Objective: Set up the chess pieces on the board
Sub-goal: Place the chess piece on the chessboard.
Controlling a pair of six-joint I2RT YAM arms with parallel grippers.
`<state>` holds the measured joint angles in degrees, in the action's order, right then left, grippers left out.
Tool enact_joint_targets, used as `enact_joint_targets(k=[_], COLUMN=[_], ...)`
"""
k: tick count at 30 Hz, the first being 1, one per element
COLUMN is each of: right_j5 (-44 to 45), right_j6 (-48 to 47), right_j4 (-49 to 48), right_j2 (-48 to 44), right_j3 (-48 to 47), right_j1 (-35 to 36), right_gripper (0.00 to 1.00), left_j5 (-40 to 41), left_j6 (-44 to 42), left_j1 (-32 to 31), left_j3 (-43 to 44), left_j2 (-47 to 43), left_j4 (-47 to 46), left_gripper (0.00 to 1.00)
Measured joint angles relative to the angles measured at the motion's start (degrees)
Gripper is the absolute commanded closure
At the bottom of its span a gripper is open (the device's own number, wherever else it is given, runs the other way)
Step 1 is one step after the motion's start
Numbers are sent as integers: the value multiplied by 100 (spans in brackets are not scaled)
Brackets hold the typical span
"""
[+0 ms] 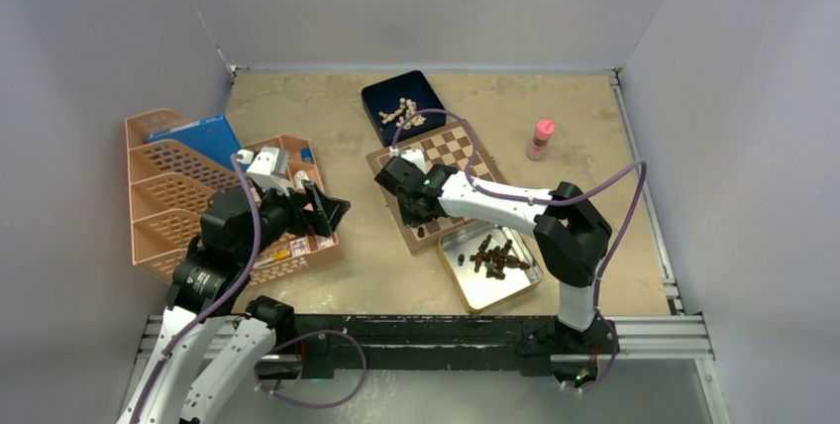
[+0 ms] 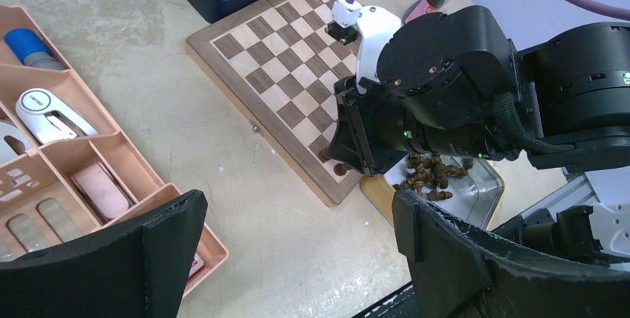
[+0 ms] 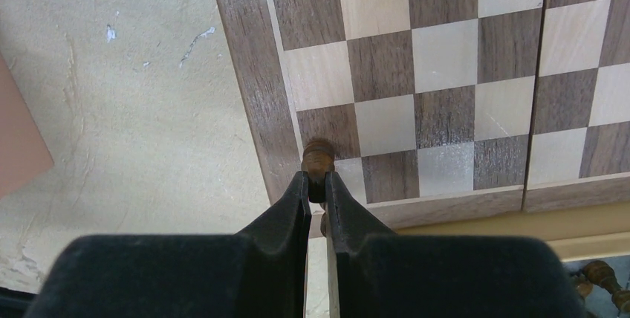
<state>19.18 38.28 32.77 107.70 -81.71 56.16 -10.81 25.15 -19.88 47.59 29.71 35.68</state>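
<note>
Brown chess piece (image 3: 318, 156) shows you its body and lower end, pinched in your right pincer (image 3: 317, 184) over the board (image 3: 446, 73); left pincer (image 2: 293, 218) open.

Top cam looks down from behind the robot, whole table (image 1: 327, 117) in shot. Left wrist cam eyes the board (image 2: 275, 73) obliquely; right wrist cam v. close above its corner (all 3 share it)

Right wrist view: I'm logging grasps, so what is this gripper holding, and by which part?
The right gripper pinches one dark brown chess piece by its shaft; its rounded end sticks out in front, at the board edge.
</note>
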Motion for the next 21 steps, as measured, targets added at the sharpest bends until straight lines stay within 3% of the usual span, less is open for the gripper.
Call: enact_joint_targets(k=[21], right_j5=[-37], right_j6=[-24], right_j4=[2], right_j2=[46], right_j3=[7], right_j1=[0], right_gripper=[87], left_j5=[39], left_j6=[39], left_j1=[0], left_j3=[-2], left_j2=[-2], left_j4=[0], left_gripper=[3])
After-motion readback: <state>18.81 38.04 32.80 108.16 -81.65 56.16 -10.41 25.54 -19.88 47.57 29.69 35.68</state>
